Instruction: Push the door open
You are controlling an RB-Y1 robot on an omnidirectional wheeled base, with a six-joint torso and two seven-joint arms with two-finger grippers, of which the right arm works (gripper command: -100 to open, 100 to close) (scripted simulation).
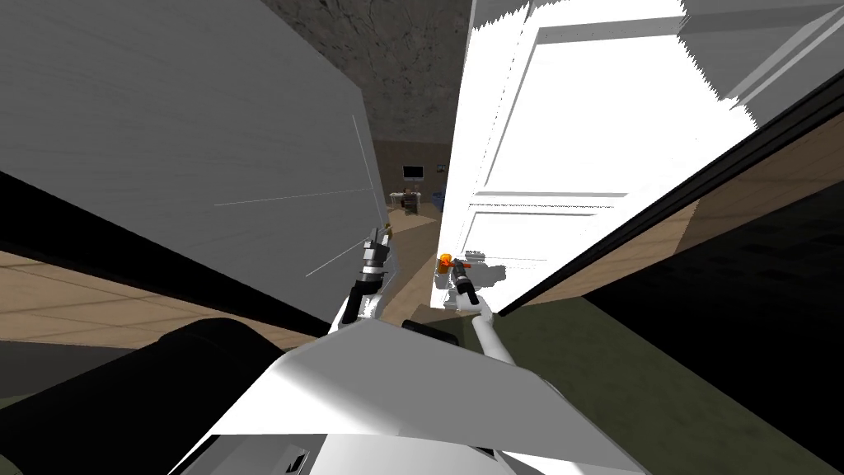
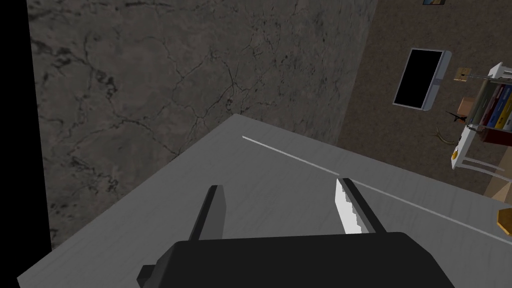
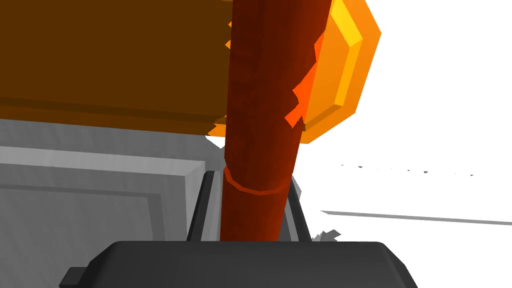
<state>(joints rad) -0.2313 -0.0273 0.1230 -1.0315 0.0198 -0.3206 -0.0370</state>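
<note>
Right wrist view first: the right gripper (image 3: 250,176) is clamped on the dark red lever (image 3: 260,100) of the door handle. Both fingers (image 3: 201,207) press its sides, and the lever runs straight up out of the gripper's dark body. Just past the fingertips the lever meets an orange rosette (image 3: 345,70), faceted and bright, seated on the white door (image 3: 425,125). On the other side of the lever sits a flat brown plate (image 3: 110,60), and under it a grey panelled surface (image 3: 75,210).

Over to the head view: the right gripper (image 1: 456,270) is small, right at the orange handle (image 1: 446,262) on the near edge of the tall white door (image 1: 560,124). The door stands to my right. Between its edge and the grey door leaf on my left a narrow gap shows a room beyond.

Left side now: the left gripper (image 1: 381,239) hangs beside that grey door leaf, well apart from the handle. From the left wrist, its fingers (image 2: 212,210) stand wide apart with nothing between them, over the flat grey surface (image 2: 150,215). Beyond that surface are a dark cracked ceiling (image 2: 150,75), a black screen (image 2: 420,77) and a shelf of books (image 2: 495,107).
</note>
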